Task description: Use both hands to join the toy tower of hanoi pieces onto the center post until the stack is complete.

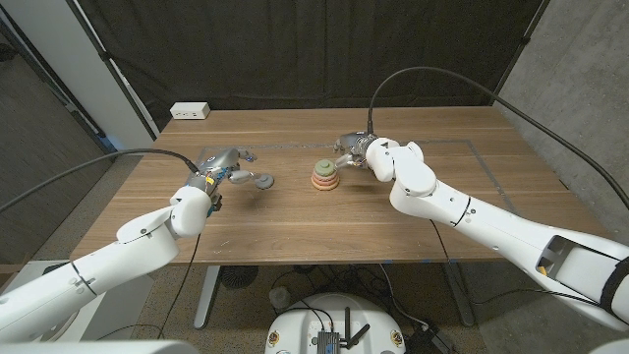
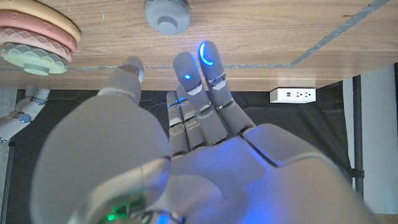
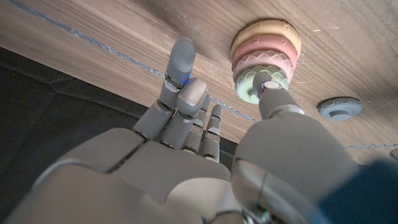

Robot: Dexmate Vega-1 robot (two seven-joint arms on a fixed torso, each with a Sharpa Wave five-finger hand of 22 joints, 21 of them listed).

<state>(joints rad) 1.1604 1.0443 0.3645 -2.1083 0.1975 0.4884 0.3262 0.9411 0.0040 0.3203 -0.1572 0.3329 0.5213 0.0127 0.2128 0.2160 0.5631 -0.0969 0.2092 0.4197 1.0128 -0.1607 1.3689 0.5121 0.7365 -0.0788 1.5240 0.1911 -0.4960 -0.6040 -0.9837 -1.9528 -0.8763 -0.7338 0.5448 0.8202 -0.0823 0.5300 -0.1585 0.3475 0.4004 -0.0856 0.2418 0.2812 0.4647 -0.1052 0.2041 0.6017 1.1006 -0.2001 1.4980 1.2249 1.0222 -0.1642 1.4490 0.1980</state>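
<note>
The ring stack [image 1: 324,175] stands at the table's middle on its post: a yellow ring at the bottom, pink above it, green on top. The stack [image 3: 266,57] also appears in the right wrist view and the stack [image 2: 36,38] in the left wrist view. To its left a grey cap piece [image 1: 262,180] lies on the wood by itself. My left hand [image 1: 228,165] hovers just left of the grey piece [image 2: 166,14], fingers stretched out and holding nothing. My right hand [image 1: 352,152] sits just right of the stack, fingers spread, its thumb tip [image 3: 272,88] at the green ring.
A white power strip [image 1: 190,111] lies at the table's back left edge. Thin tape lines [image 1: 472,147] mark a rectangle on the wood. A black cable [image 1: 432,74] arcs over the right side of the table.
</note>
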